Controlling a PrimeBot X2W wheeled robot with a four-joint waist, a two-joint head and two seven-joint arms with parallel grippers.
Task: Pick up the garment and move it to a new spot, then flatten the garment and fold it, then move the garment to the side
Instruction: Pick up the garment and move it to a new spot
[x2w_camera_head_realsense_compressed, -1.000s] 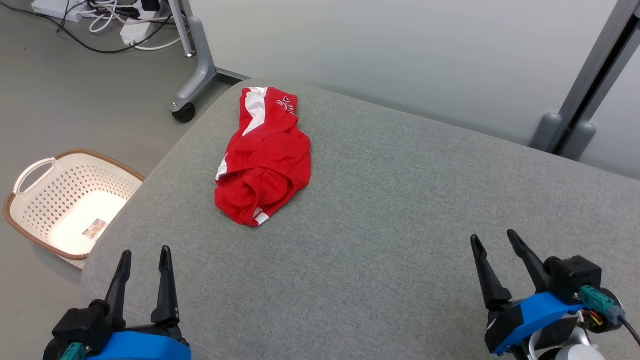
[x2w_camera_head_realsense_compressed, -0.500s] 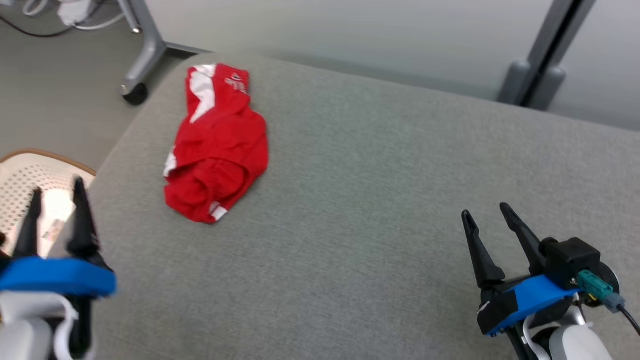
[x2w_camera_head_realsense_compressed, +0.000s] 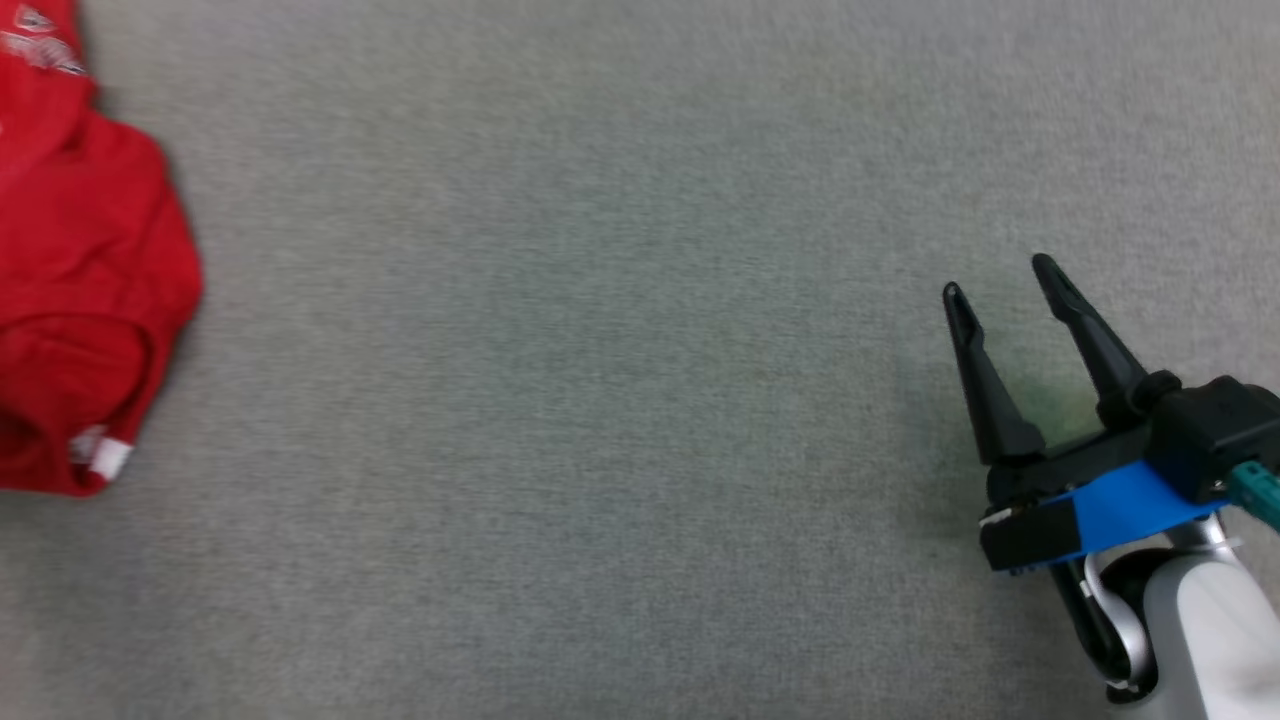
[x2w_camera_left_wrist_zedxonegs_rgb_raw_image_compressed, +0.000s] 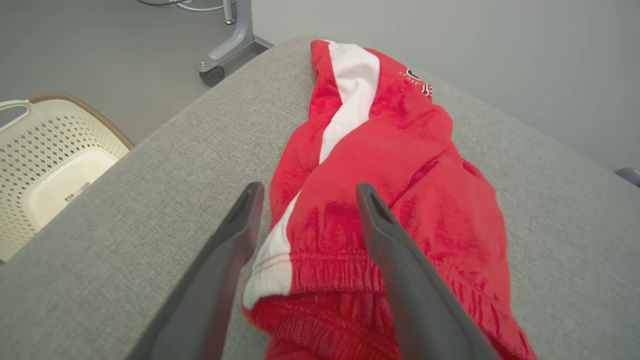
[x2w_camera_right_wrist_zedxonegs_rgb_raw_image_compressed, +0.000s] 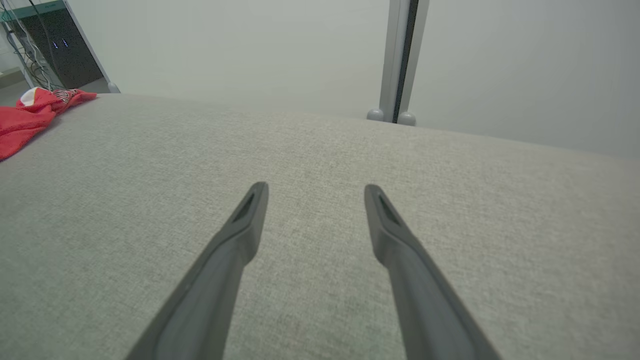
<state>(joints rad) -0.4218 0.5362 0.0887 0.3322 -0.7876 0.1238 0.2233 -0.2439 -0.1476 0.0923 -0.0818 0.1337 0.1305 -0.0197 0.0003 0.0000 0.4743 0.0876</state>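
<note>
Off to the left of the left tool, below the rounded edge of the tabletop, a cream plastic basket stands on the floor, its walls perforated and its rim trimmed in brown. The left tool is released, its two dark tapered fingers spread wide above the red garment, which lies bunched directly under and ahead of them, near the tabletop's corner. It looks like soft fleecy knit, with a white stripe down one side and a gathered elastic waistband nearest the fingers. The likely trouble: the fingers may pinch only the top layer of the crumpled folds, so the rest drags, or the cloth slides off the nearby edge. The tabletop's grey woven cover looks grippy enough to catch a low fingertip. Far to the right, well apart from the garment, the right tool is likewise released and empty over bare cover.
</note>
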